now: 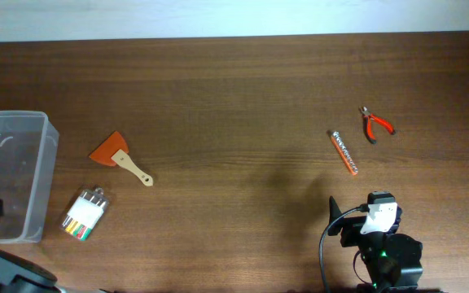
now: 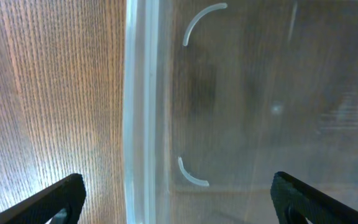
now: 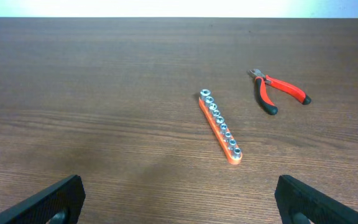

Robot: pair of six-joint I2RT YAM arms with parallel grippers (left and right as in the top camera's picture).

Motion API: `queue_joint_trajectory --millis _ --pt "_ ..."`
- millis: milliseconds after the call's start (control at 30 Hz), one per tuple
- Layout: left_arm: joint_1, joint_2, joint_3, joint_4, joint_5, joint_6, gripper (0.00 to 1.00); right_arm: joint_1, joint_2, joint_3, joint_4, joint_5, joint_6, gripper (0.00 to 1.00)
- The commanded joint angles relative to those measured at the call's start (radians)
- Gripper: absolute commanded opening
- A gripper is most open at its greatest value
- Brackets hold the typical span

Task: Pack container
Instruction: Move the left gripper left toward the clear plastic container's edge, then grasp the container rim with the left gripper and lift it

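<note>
The left hand [image 2: 176, 200] hangs wide open over the container [image 2: 140, 93], one finger outside its near rim and one over the inside. The container is a clear, colourless rectangular bin with rounded corners and a thick rim, and it stands at the left edge of the surface [image 1: 234, 89]. Just beside its near right corner lies a marker pack [image 1: 84, 213], and farther back an orange scraper [image 1: 116, 153]. The right hand [image 3: 179, 200] is also wide open, at the near right. Ahead of it lies an orange bit strip [image 3: 220, 127], with red pliers [image 3: 278, 93] beyond. Broad bare wood separates the two groups.
</note>
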Motion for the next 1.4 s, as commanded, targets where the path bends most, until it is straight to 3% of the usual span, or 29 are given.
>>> queue_joint_trajectory --millis 0,167,400,500,900,1067,1367 --pt "0.005 0.023 0.015 0.010 -0.033 0.020 0.95 0.005 -0.008 -0.005 -0.003 -0.005 0.013 0.99" --pt "0.005 0.024 0.015 0.021 -0.033 0.020 0.70 0.005 -0.008 -0.005 -0.003 -0.005 0.012 0.99" --pt "0.005 0.024 0.015 0.025 -0.032 0.019 0.55 0.005 -0.008 -0.005 -0.003 -0.005 0.013 0.98" --pt "0.005 0.024 0.015 0.025 -0.032 0.019 0.44 0.005 -0.008 -0.005 -0.003 -0.005 0.012 0.99" --pt "0.005 0.024 0.015 0.024 -0.029 0.019 0.31 0.005 -0.008 -0.005 -0.003 -0.005 0.013 0.99" --pt "0.005 0.024 0.015 0.023 -0.028 0.019 0.05 0.005 -0.008 -0.005 -0.003 -0.005 0.013 0.99" --pt "0.005 0.022 0.019 0.021 0.044 0.021 0.02 0.005 -0.008 -0.005 -0.003 -0.005 0.013 0.99"
